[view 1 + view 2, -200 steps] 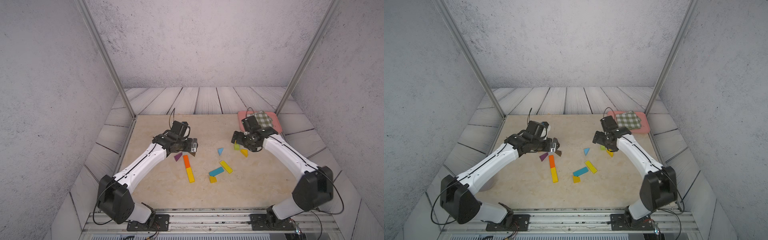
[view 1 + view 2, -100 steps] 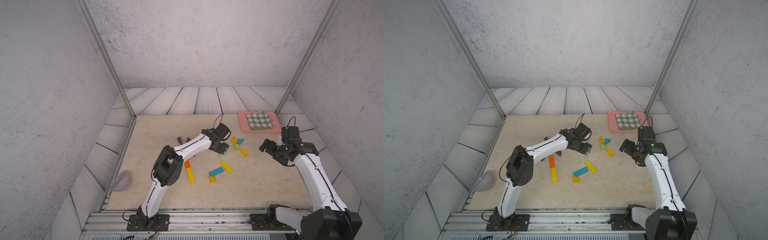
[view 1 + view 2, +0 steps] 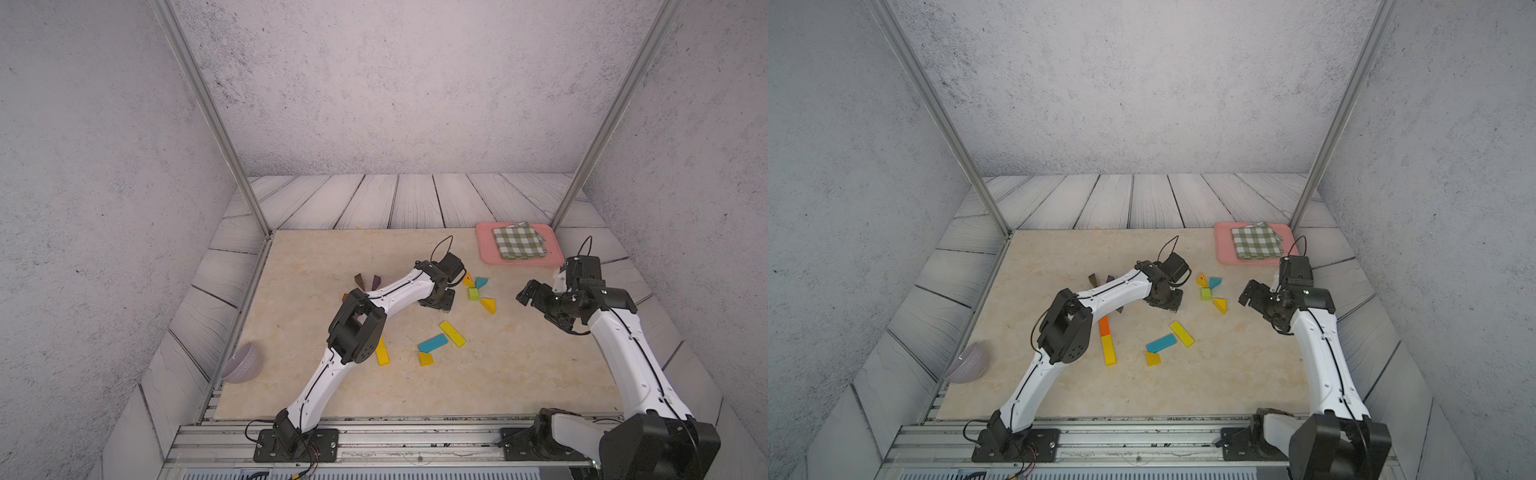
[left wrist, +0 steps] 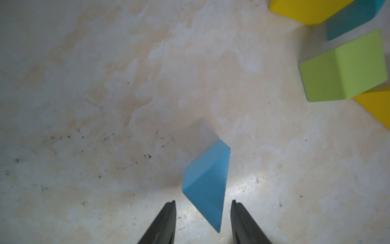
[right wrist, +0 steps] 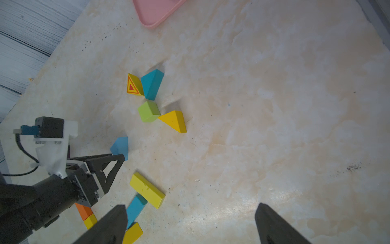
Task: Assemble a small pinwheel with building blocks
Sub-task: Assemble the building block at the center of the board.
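As my left claw [image 4: 202, 202] straddles the blue triangle [image 4: 205, 186] on the counter [image 4: 84, 84], jaws apart, not yet gripping, I'm mid-pick. Next, I reckon: pinch it squarely and set it by the green cube [image 4: 344, 69]. Right claw [image 5: 191, 206] gapes, idle.

A beige marbled tabletop [image 3: 519, 374] is carrying everything. A pink tray [image 3: 484, 249] is sitting at its upper right in both top views. Right of centre, a yellow triangle with a red mark [image 3: 468, 279] is touching a teal triangle [image 3: 481, 282]. A green cube [image 3: 473, 294] is lying just below them, with a plain yellow triangle [image 3: 488, 305] at its lower right corner. A blue triangle [image 5: 120, 146] is lying near that cluster, apart from it. Below centre, a teal bar [image 3: 432, 343] is meeting a yellow bar [image 3: 452, 333], and a small yellow piece [image 3: 425, 358] is lying just below. Further left, an orange bar [image 3: 1104, 325] and a second yellow bar [image 3: 1109, 350] are lying end to end. A brown wedge [image 3: 360, 281] and a purple wedge [image 3: 376, 281] are standing side by side left of centre.
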Motion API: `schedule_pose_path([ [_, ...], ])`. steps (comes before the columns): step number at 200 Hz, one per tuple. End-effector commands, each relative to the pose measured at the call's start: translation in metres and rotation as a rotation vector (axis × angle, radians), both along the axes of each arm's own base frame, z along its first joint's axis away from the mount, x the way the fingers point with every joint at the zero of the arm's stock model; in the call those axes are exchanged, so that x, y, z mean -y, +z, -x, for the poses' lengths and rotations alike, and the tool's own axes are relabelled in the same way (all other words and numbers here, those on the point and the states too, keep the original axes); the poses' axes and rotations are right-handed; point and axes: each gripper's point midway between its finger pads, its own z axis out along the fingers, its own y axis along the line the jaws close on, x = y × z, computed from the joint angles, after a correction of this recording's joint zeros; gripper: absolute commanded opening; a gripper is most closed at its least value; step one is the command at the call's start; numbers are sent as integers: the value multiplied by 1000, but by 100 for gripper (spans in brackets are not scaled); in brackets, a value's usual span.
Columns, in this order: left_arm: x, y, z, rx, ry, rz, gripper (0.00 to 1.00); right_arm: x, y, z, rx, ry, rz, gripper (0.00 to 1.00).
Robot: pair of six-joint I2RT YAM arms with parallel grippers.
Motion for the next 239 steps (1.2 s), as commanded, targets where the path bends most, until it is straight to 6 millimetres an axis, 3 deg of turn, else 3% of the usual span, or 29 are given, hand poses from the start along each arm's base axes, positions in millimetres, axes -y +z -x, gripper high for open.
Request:
schedule_pose_path([
  [1, 4, -11, -4, 16, -33, -23, 44, -3, -3, -2, 7, 24, -16, 99],
  [51, 7, -23, -6, 32, -119, -53, 28, -5, -6, -4, 17, 27, -40, 99],
  [83, 17, -17, -11, 65, -164, -28, 27, -7, -9, -5, 20, 28, -54, 99],
  [88, 17, -30, -11, 51, -173, -43, 27, -6, -10, -5, 19, 25, -54, 99],
  [146, 39, -26, -29, 97, -310, -53, 24, -8, -13, -6, 25, 26, -72, 99],
  [239, 40, -37, -35, 146, -431, -103, 25, -10, -18, -8, 20, 29, -96, 99],
])
